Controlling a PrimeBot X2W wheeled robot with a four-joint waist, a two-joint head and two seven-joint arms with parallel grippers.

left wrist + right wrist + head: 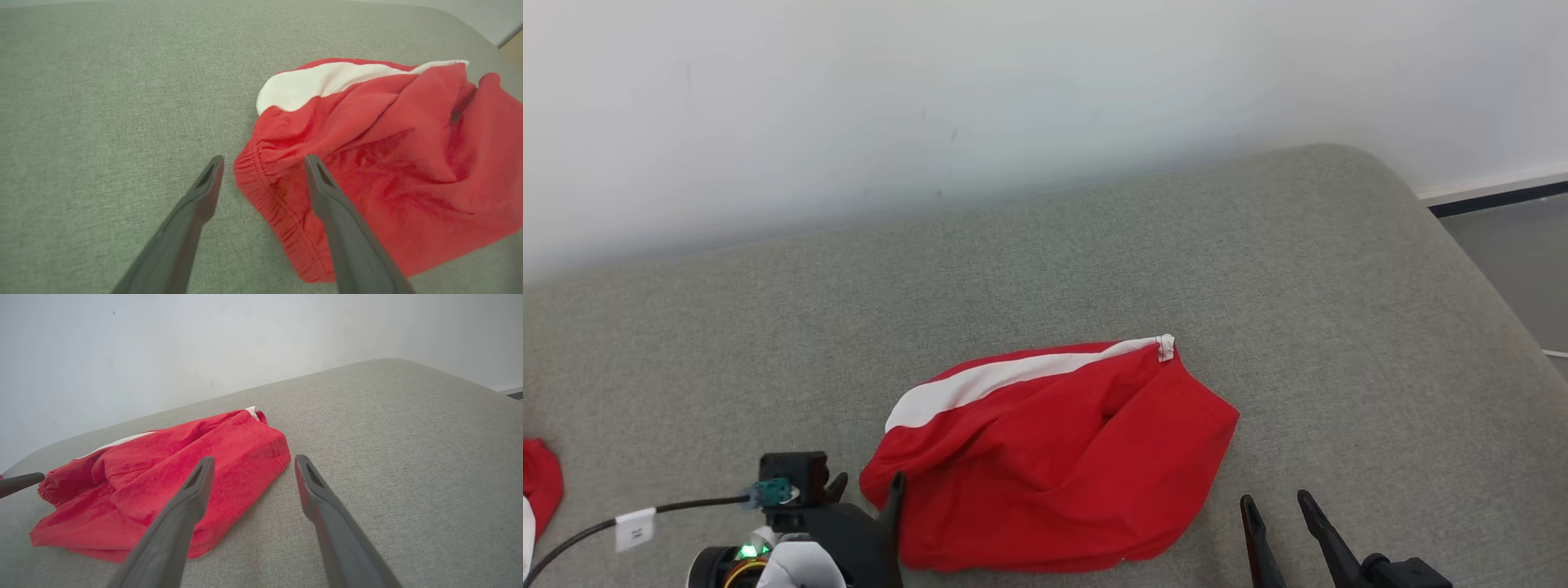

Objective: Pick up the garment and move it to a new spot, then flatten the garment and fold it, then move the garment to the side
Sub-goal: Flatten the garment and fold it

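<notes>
Both pairs of jaws stand wide apart and hold nothing. The left gripper (264,158) straddles the gathered elastic corner of the garment (1054,457): one finger is over bare cushion, the other over red cloth, though whether it touches is unclear. The right gripper (254,458) hangs just off the garment's stitched hem, with grey cushion (1258,286) between its fingers.

Beyond both, open cushion runs to a pale wall (931,82). Outward of the right jaws it rounds off towards the floor (1519,245).

There is one red garment with one white stripe, the stripe's hemmed end at its far corner. One more red cloth (539,482) lies well outward of the left jaws. One cable label (635,529) is too small to read.
</notes>
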